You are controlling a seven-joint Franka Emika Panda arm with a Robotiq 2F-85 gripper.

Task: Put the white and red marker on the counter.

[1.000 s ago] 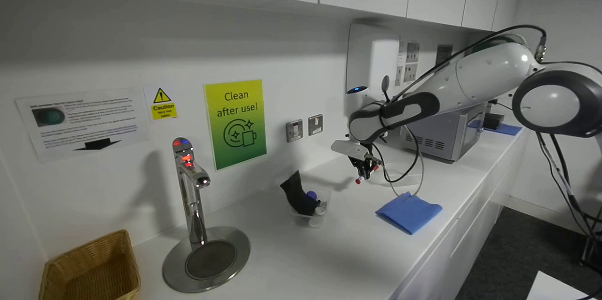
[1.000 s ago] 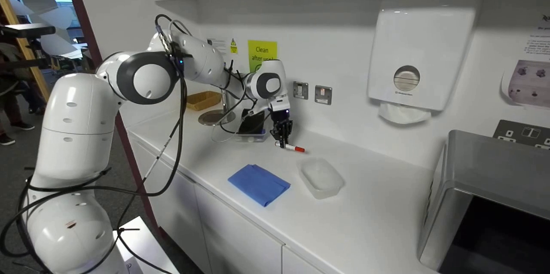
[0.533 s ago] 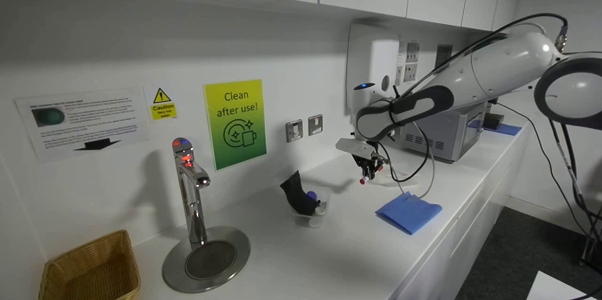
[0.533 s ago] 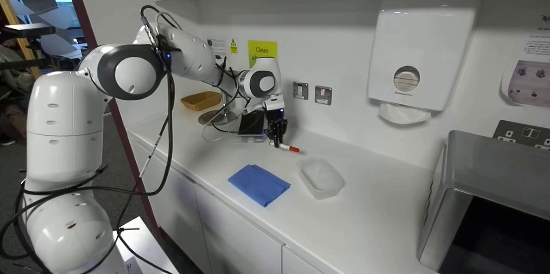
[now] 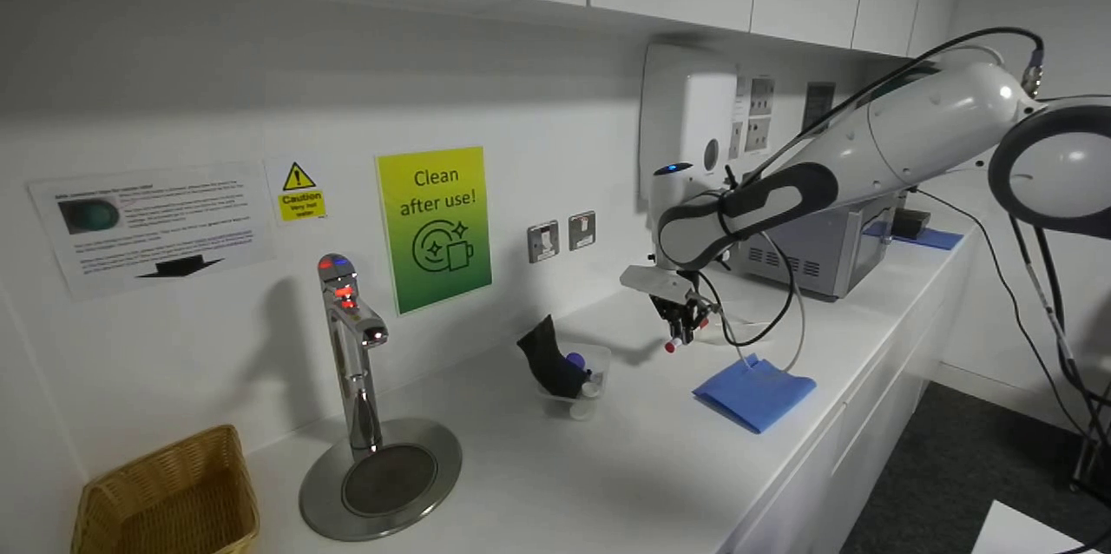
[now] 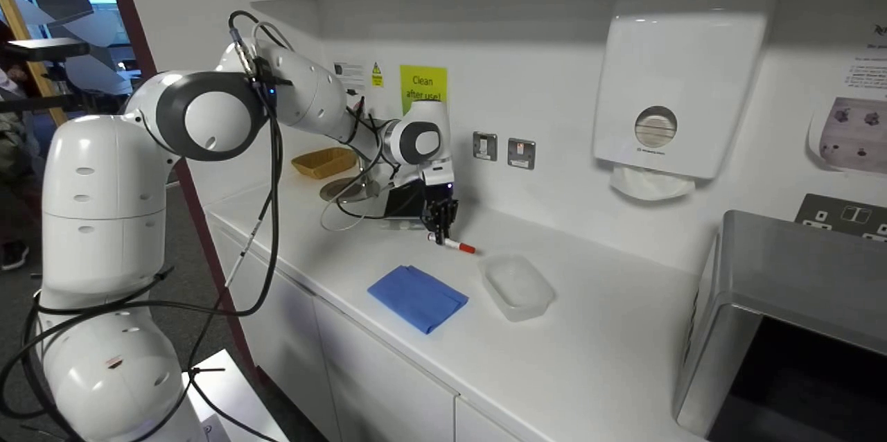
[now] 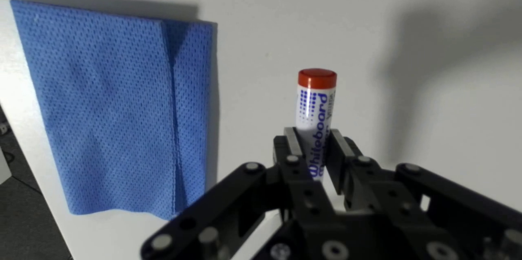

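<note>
The white and red marker (image 7: pixel 316 117) lies between the two fingers of my gripper (image 7: pixel 313 139) in the wrist view; the fingers are shut on its white barrel. The marker's red end shows beyond the fingertips, and its other end is hidden by the gripper there. In an exterior view the marker's long red cap (image 6: pixel 466 248) sticks out to the right of the gripper (image 6: pixel 439 237), the marker nearly level. The marker's small red end (image 5: pixel 671 346) also shows in an exterior view. The gripper holds it above the white counter (image 6: pixel 610 338); the exact height is hard to tell.
A folded blue cloth (image 6: pixel 418 298) lies near the counter's front edge, beside the gripper. A clear tray (image 6: pixel 516 289) stands near the marker's cap. A clear box with dark items (image 5: pixel 568 376), a tap (image 5: pixel 351 354), a wicker basket (image 5: pixel 174 502) and a microwave (image 6: pixel 783 289) also stand here.
My gripper, shut on the marker throughout, has shifted sideways toward the robot's base side, and is about as high above the counter as before. The cloth and tray have not moved.
</note>
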